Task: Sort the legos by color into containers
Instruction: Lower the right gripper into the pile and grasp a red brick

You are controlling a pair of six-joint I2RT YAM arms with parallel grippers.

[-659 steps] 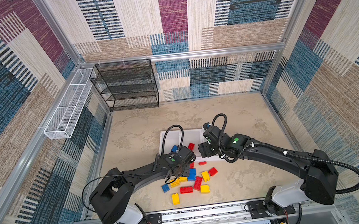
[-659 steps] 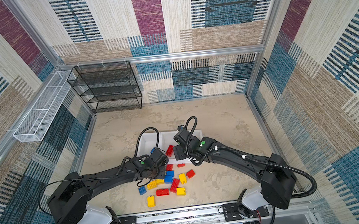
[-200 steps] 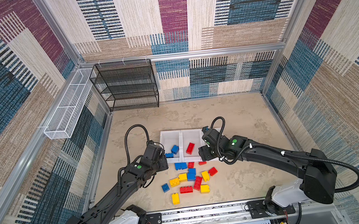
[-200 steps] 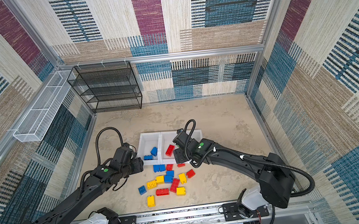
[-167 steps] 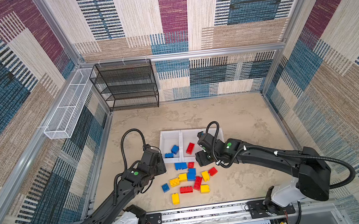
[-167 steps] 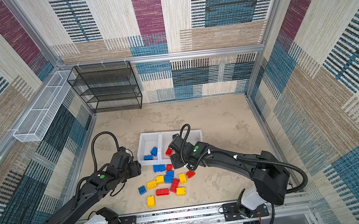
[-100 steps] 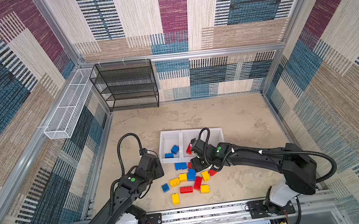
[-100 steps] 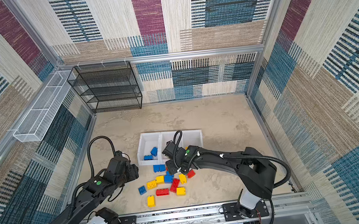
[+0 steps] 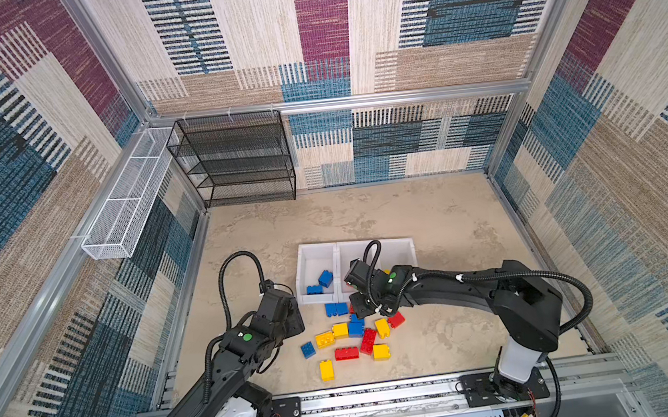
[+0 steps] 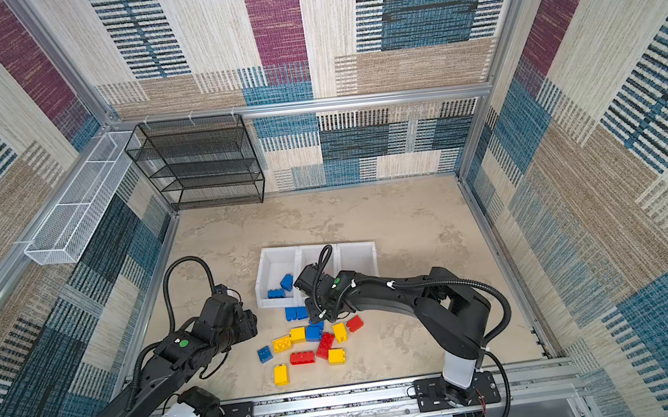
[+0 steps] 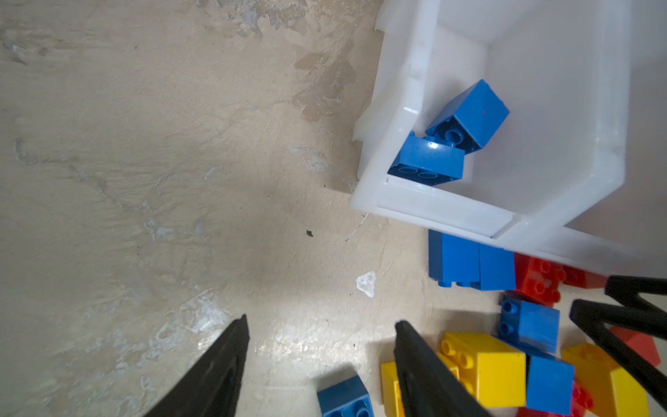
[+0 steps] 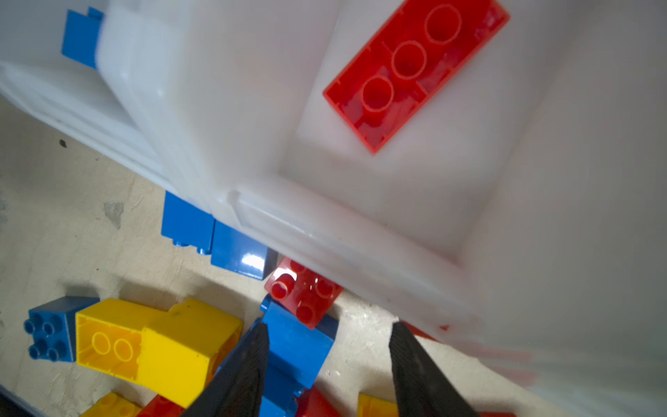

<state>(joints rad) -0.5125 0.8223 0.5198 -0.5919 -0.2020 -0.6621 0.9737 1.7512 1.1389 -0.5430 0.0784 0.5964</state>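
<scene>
Right gripper point(image 12: 328, 326) is low over the loose pile point(image 9: 354, 329), right at the front wall of the middle bin point(image 12: 325, 224). Jaws are apart, straddling a blue brick point(image 12: 299, 343). One finger is at its side and there's bare table on the other side, so it's not clamped. Top views can't confirm this: my wrist body covers the tips and most of the middle bin. Only the right wrist view shows what's in that bin: one red oblong brick point(image 12: 415, 72), studs down.

Left gripper point(image 11: 321, 320) is released, with nothing between the fingers but table point(image 11: 144, 180). It sits just left of the pile, near the left bin point(image 9: 300, 273) corner. Both top views and the left wrist view agree on that bin: two blue bricks point(image 9: 325, 278), one leaning on the other in the near corner. An outside blue pair point(image 11: 469, 267) touches its front wall. The other legos, mixed red, yellow and blue, are on the table in front of the bins, except a yellow one in the right bin.
</scene>
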